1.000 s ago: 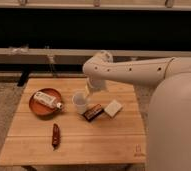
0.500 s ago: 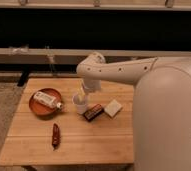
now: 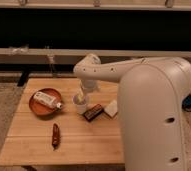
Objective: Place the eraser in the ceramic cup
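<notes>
Gripper (image 3: 83, 95) sits right over the ceramic cup (image 3: 80, 106) on the table (image 3: 89, 145). Left of it, plate (image 3: 36, 109) with a tube (image 3: 46, 99) on it; right, a bar (image 3: 93, 113), then a block (image 3: 111, 108).

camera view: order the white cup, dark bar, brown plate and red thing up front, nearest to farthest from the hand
The hand hangs just above the ceramic cup.
1. ceramic cup, directly below it
2. dark bar, just right of the cup
3. reddish-brown plate, at the table's left
4. red-brown object, near the front edge
</notes>
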{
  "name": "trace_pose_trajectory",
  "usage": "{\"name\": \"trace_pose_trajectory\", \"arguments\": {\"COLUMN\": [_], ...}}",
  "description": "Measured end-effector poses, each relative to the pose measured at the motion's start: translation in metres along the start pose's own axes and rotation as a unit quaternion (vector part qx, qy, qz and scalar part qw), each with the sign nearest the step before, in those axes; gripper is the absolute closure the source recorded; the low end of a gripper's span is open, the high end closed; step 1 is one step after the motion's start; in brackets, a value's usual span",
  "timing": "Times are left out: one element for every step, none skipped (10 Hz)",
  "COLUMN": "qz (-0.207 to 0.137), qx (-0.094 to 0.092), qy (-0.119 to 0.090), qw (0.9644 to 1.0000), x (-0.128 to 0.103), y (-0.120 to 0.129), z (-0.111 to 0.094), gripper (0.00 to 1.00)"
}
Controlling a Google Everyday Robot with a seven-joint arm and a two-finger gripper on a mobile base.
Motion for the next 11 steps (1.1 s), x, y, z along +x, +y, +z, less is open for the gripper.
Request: {"name": "trace_pose_trajectory", "arguments": {"qz": [0.001, 0.001, 0.001, -0.001, -0.002, -0.004, -0.007, -0.01, -0.013, -0.015, -0.018], "qx": [0.002, 0.003, 0.001, 0.001, -0.003, -0.01, -0.016, -0.028, -0.044, -0.052, -0.06], "qy": [0.006, 0.015, 0.022, 0.031, 0.039, 0.043, 0.043, 0.042, 0.037, 0.033, 0.026], "qw": [1.0, 0.9999, 0.9998, 0.9995, 0.9992, 0.999, 0.9989, 0.9987, 0.9983, 0.998, 0.9977], "x": [-0.001, -0.001, 0.0, 0.001, 0.001, 0.002, 0.003, 0.004, 0.005, 0.006, 0.007], "y": [-0.001, 0.001, 0.003, 0.004, 0.006, 0.008, 0.009, 0.012, 0.015, 0.016, 0.018], "z": [0.005, 0.012, 0.017, 0.023, 0.025, 0.024, 0.021, 0.011, -0.007, -0.016, -0.028], "gripper": [0.22, 0.32, 0.39, 0.51, 0.62, 0.71, 0.79, 0.88, 0.99, 1.0, 1.0]}}
